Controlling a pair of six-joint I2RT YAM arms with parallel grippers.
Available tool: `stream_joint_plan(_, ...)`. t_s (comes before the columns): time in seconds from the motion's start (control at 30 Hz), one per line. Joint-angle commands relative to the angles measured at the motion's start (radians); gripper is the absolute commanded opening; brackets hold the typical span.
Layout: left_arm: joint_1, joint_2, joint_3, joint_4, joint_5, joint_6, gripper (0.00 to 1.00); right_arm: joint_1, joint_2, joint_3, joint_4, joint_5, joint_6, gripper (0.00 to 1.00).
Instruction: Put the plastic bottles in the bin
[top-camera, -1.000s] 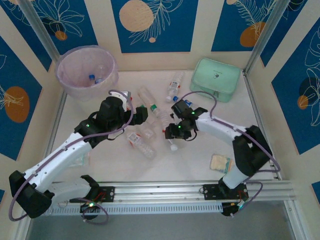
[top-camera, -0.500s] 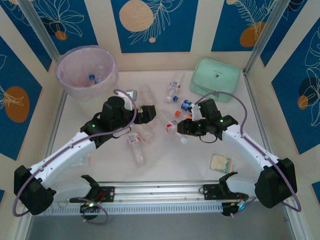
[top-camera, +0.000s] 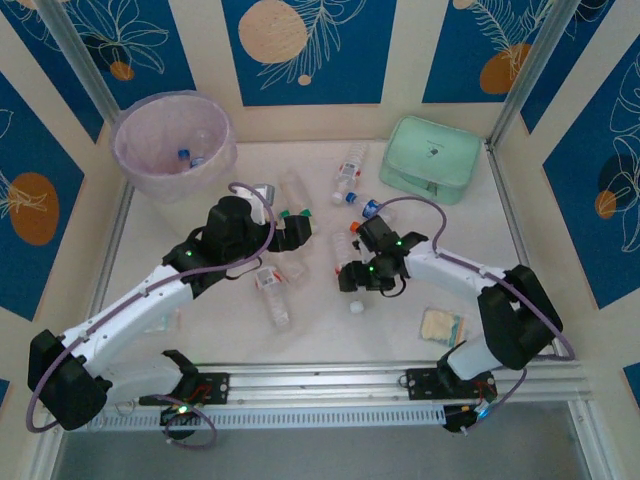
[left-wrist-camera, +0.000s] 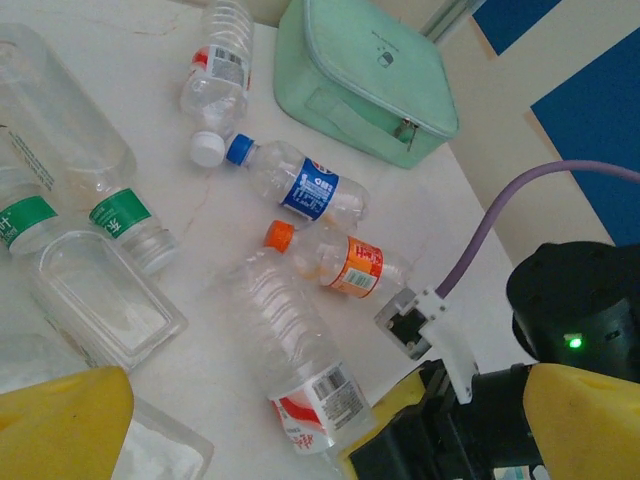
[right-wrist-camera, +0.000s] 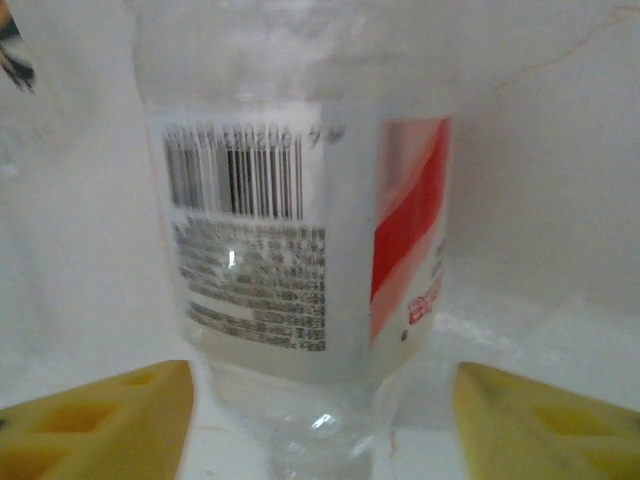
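the right gripper (right-wrist-camera: 322, 425) is down low near the middle of the white table (top-camera: 390, 335). its yellow fingers (right-wrist-camera: 100, 425) are spread wide on either side of the neck end of a clear bottle with a red and white label (right-wrist-camera: 300, 250). there's a gap on both sides, so it has no hold of anything. that bottle lies flat with its barcode facing up. the left gripper (top-camera: 298, 230) hangs just to the left of it, over a huddle of crushed bottles. its fingers (left-wrist-camera: 60, 425) are wide apart too, with nothing held between them. under it sits a green-label bottle (left-wrist-camera: 120, 215) beside a flattened clear one (left-wrist-camera: 100, 300). just beyond the red-label bottle lie an orange-capped bottle (left-wrist-camera: 335, 258), then a blue-capped bottle (left-wrist-camera: 300, 185), then a white-capped bottle (left-wrist-camera: 215, 85), one behind the other toward the back wall. the mint-green case (left-wrist-camera: 365, 75) sits in the far right corner, near the white-capped one. another bottle (top-camera: 272, 290) lies closer in, by the left arm. the bin (top-camera: 150, 183) stands in the far left corner, well apart from both grippers, and i can make out a couple of bottles at its bottom (top-camera: 187, 157), one with a blue cap. a small beige packet (top-camera: 440, 327) lies near the right arm's base.
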Motion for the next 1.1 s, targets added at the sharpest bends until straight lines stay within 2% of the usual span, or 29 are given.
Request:
stream_joint_plan(0.0, -0.009, 0.002, -0.006, -0.002, -0.019, 0.008, 1.0, 0.013, 0.038, 0.012, -0.03, 0.037, 0.009, 0.82)
stream_joint_plan(0.13, -0.009, 0.014, -0.007, 0.011, -0.014, 0.016, 1.0, 0.022, 0.096, 0.036, -0.031, 0.047, 0.012, 0.9)
stream_joint_plan(0.3, -0.009, 0.024, 0.006, 0.001, -0.013, 0.025, 1.0, 0.029, 0.154, 0.063, 0.002, 0.053, 0.02, 0.9)
stream_joint_plan(0.43, -0.009, 0.015, -0.005, -0.003, -0.012, 0.015, 1.0, 0.041, 0.141, 0.083, -0.016, 0.075, 0.018, 0.76)
stream_joint_plan(0.63, -0.009, 0.014, -0.011, 0.013, 0.015, -0.013, 1.0, 0.042, 0.019, 0.096, -0.118, 0.12, 0.003, 0.55)
stream_joint_plan(0.73, -0.009, 0.017, -0.013, 0.05, 0.057, -0.035, 1.0, 0.026, -0.062, 0.083, -0.114, 0.072, -0.009, 0.48)
stream_joint_plan(0.87, -0.01, 0.03, -0.014, 0.114, 0.135, -0.07, 1.0, -0.001, -0.197, 0.001, 0.053, -0.042, -0.016, 0.47)
stream_joint_plan(1.07, -0.047, 0.078, -0.051, 0.269, 0.199, -0.155, 1.0, 0.016, -0.38, -0.147, 0.352, -0.084, 0.011, 0.47)
